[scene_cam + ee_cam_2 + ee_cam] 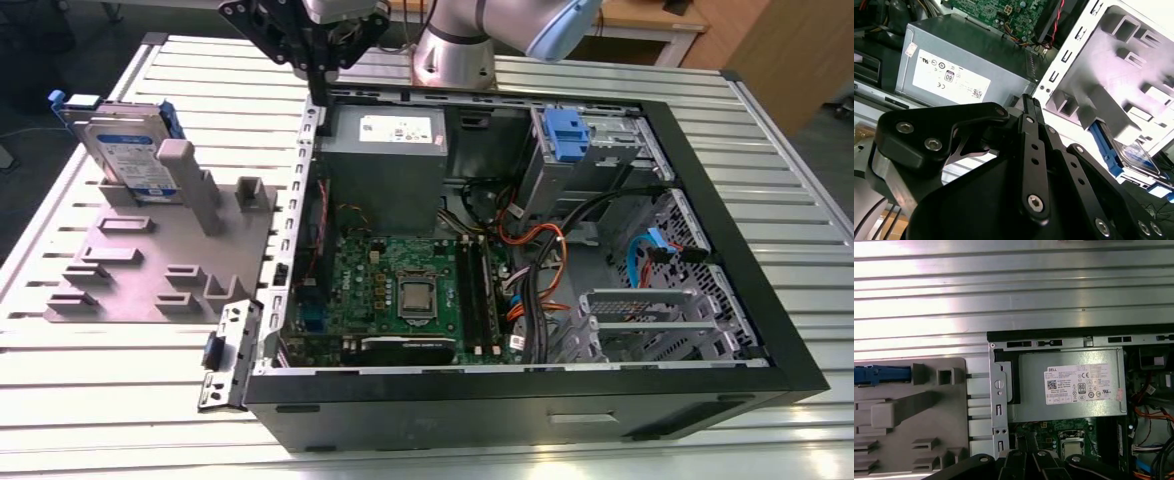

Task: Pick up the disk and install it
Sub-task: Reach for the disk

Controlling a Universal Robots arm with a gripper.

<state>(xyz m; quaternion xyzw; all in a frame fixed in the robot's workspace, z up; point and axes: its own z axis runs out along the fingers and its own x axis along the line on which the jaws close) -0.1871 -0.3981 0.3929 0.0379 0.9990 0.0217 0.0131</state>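
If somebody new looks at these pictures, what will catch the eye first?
The open computer case dominates the exterior view's right, its green motherboard exposed. At that view's left, the disk stands upright in a grey stand. The pincer hangs above the case's edge beside the power-supply box.

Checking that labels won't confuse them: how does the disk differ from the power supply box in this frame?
The disk stands on edge in the grey fixture outside the computer case; the power supply box sits mounted inside it, sticker face up. The disk is framed in blue plastic; the box is bare grey metal. The disk is the smaller and thinner of the two. Both are rectangular and carry a printed label.
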